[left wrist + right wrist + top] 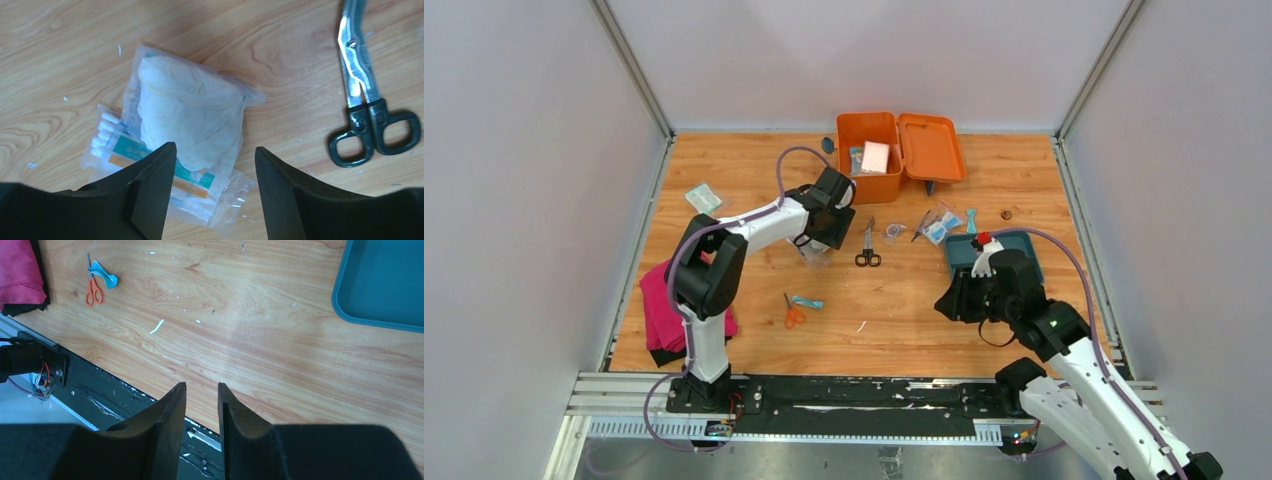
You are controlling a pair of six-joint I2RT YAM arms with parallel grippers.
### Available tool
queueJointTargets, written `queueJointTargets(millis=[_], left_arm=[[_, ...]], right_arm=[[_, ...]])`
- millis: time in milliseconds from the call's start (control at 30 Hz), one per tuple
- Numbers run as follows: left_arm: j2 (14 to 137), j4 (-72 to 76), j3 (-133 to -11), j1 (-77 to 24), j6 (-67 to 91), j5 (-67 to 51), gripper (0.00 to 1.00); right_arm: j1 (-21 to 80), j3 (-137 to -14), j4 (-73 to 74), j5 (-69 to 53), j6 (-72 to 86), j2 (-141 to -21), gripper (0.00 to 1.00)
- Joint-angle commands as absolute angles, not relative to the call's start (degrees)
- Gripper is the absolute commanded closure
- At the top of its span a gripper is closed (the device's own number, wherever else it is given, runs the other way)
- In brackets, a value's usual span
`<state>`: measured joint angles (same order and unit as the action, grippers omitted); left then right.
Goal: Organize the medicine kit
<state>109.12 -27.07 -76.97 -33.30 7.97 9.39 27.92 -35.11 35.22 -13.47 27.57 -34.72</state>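
Observation:
The medicine kit is a small orange box at the back of the table, its lid open to the right, with a pale packet inside. My left gripper is open just above a clear bag of white gloves, which lies on a packet of cotton swabs. In the left wrist view my left gripper straddles the bag's near edge without touching it. My right gripper hangs over bare wood by the teal tray. In its own view my right gripper is nearly shut and empty.
Black scissors lie right of the glove bag. Orange scissors and a teal packet lie nearer the front. Small packets sit between box and tray. A pink cloth lies at the left edge, with a packet beyond it.

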Motion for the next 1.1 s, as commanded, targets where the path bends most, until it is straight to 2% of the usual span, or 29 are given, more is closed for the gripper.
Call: queueJointTargets(millis=[0,233,433,667,1067], left_arm=[[111.29,-26.12,-75.96,-33.45,6.6,11.48,0.37],[113.83,-26.02,-76.97,-33.4,6.67,10.99,0.46],[114.5,-26.43,-77.37,-33.43,6.59,12.05,0.75],[112.76,-27.26,-77.6,-33.4,7.4,12.87,1.0],[101.15,-31.45,-85.87,-33.48,9.83,10.46,1.0]], right_arm=[[27.88,-34.63,37.08,-13.0,28.24,-34.72,0.65],[27.91,-34.45,37.09,-12.83,28.11,-34.54,0.65],[27.82,-34.39,37.0,-12.66,28.15,-34.63,0.65],[27.81,-34.45,37.09,-12.66,28.08,-34.59,0.65],[27.86,-34.99,37.52,-12.35,27.95,-34.21,0.65]])
